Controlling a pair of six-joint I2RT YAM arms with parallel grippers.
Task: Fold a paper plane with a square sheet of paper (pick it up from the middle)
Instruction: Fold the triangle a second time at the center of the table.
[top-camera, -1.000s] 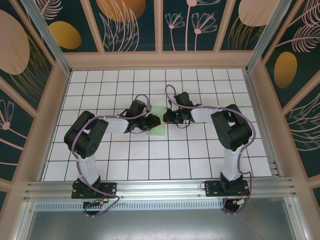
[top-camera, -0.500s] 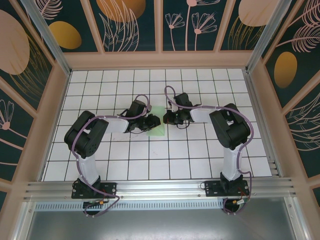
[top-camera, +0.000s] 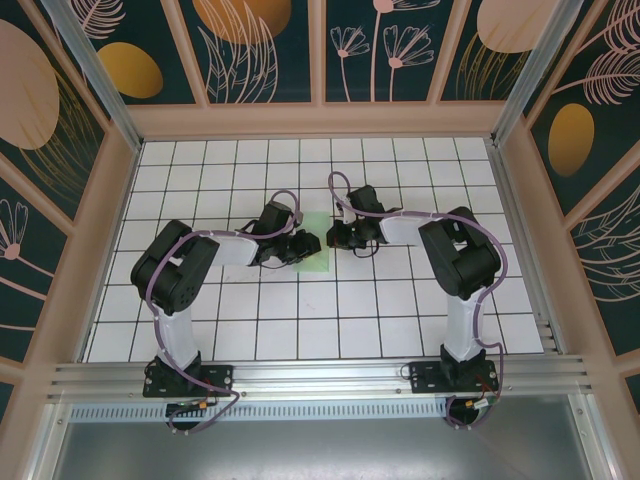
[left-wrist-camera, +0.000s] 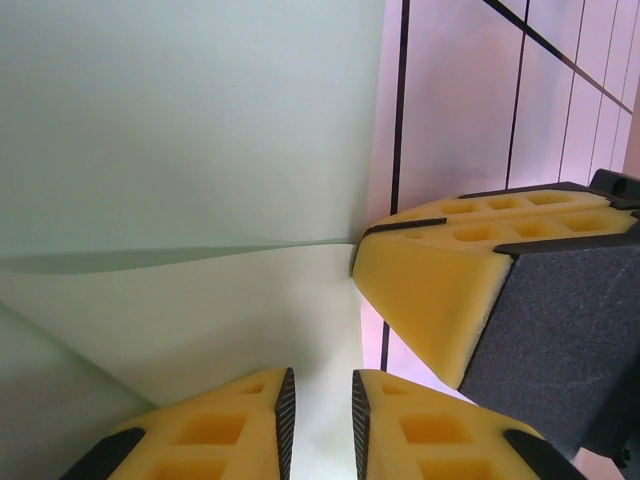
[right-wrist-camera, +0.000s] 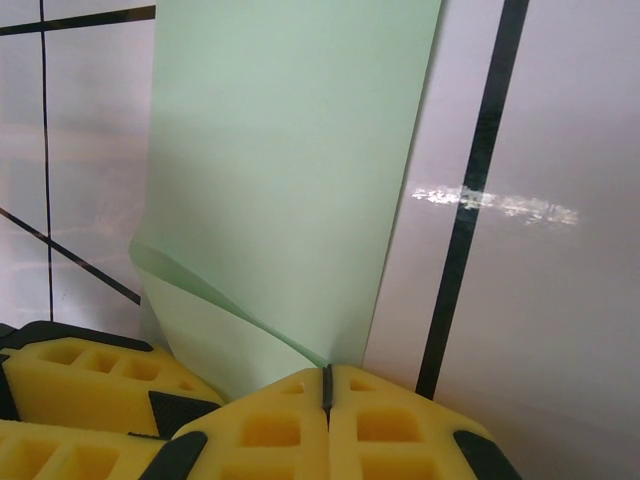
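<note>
Paper stock: the square sheet of paper (left-wrist-camera: 180, 120) is lying on the white tiled table (right-wrist-camera: 540, 300) directly ahead of both sets of fingertips. Its near edge is curling up off the tiles toward them.

Tool one, left gripper (left-wrist-camera: 320, 425): the jaws are standing a narrow slit apart. The raised flap is showing through the slit, and it cannot be told whether the pads are touching it.

Tool two, right gripper (right-wrist-camera: 326, 385): the pads are pressing fully together. The curled corner of the sheet is running into the seam between them, so this tool is pinching that corner.

Tips of the two tools are sitting just beside each other at the same lifted edge.

Edges: the sheet's side edge is running alongside a black grid line (right-wrist-camera: 470, 200), just off to the right of the right gripper's tips.

Room: bare tiles are spreading away from both tools on every side, out to the wooden frame (top-camera: 112, 200).
</note>
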